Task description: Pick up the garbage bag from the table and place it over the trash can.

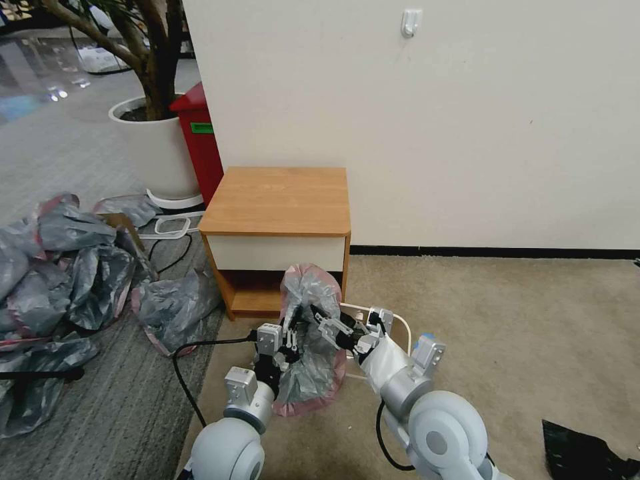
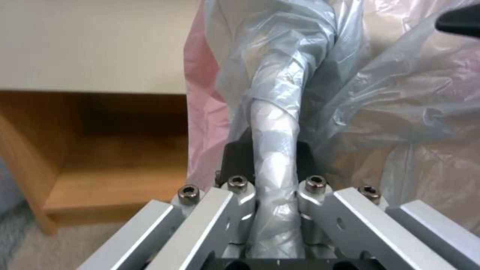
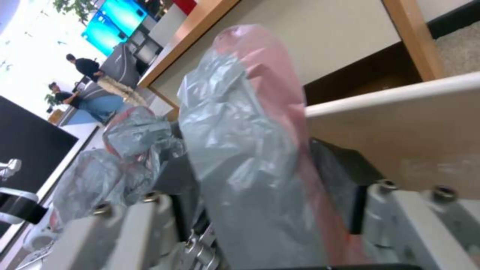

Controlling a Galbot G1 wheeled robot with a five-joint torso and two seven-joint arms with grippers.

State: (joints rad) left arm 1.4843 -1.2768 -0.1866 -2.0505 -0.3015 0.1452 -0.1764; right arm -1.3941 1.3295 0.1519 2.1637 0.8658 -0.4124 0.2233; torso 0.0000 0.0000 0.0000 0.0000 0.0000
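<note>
The garbage bag (image 1: 308,360), thin grey plastic with a pink band, hangs bunched in front of the table (image 1: 277,200), a small wooden nightstand with a white drawer front. My left gripper (image 1: 285,339) is shut on a twisted strand of the garbage bag (image 2: 275,150); its black pads (image 2: 235,157) press on both sides. My right gripper (image 1: 331,327) is closing on the bag's other side, where a thick fold of the garbage bag (image 3: 250,150) fills the gap between its fingers (image 3: 340,176). The trash can's cream rim (image 1: 399,321) curves out from behind the right gripper, and its wall (image 3: 400,135) is close by.
A heap of grey-and-pink bags (image 1: 60,267) covers the floor at the left. A red bin (image 1: 200,143) and a white planter (image 1: 157,150) stand behind the nightstand's left side. A black cable (image 1: 193,360) loops by my left arm. A black sheet (image 1: 587,453) lies at the lower right. Beige carpet (image 1: 507,320) is open to the right.
</note>
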